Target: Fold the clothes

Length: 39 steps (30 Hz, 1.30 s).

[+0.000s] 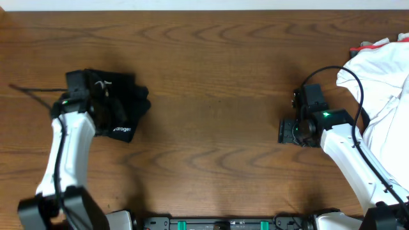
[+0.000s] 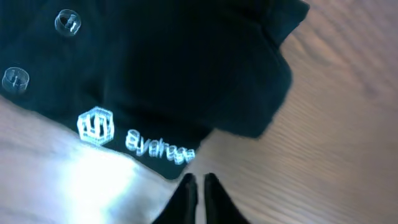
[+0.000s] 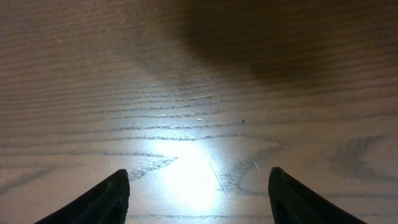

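Note:
The black shirt lies folded into a small bundle at the left of the table, white logo lettering on its near edge. In the left wrist view it fills the top, with two small buttons and the logo showing. My left gripper is shut and empty, its tips just off the shirt's near edge over bare wood; in the overhead view it sits over the bundle's left part. My right gripper is open and empty over bare wood at the right of the table.
A heap of white cloth with a bit of red at its top lies at the right edge, beside my right arm. My left arm's thin dark cable loops in the air left of the shirt. The table is brown wood.

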Tool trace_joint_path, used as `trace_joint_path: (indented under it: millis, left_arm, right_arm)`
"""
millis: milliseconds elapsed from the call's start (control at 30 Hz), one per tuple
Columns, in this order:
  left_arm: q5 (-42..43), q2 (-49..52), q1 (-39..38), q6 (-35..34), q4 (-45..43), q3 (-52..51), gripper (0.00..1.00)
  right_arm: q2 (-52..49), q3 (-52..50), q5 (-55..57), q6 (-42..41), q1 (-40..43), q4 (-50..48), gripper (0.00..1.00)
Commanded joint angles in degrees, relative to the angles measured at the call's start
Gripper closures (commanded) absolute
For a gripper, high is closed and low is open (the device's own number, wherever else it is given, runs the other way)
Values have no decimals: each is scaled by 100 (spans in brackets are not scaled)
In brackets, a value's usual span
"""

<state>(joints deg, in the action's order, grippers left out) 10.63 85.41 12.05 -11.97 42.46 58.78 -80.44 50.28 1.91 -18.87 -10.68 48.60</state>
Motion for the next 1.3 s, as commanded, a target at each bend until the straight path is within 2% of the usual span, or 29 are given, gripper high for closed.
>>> trace_joint_path:
  millis: [0,200,533,767,900,1033,1133,1267]
  left_arm:
    - [-579,428,-57,173,-240,15,94]
    - [-999,1152,-57,179,-940,15,94]
    - [-1003,2269,-61,195,-2044,15,94]
    - [-979,2573,-61,-1003,-2741,15,93]
    - [-979,2570,-61,-1316,-3093,22,91]
    - [-968,2568,-61,-1355,-3060,90,90]
    - [-962,2433,-61,-1202,-2662,225,83]
    - [-970,1963,-61,-557,-1921,518,59]
  right_arm:
    - [50,28,-7,-39,22,0,30]
    - [50,28,-9,-37,22,-2,30]
    - [50,28,-2,-39,22,-35,30]
    - [50,28,-4,-39,22,-66,31]
    - [50,28,-4,-39,22,-57,31]
    - [50,28,-4,-39,22,-4,31]
    - [50,28,-4,-37,22,44,31]
    - [50,28,-9,-37,22,24,34]
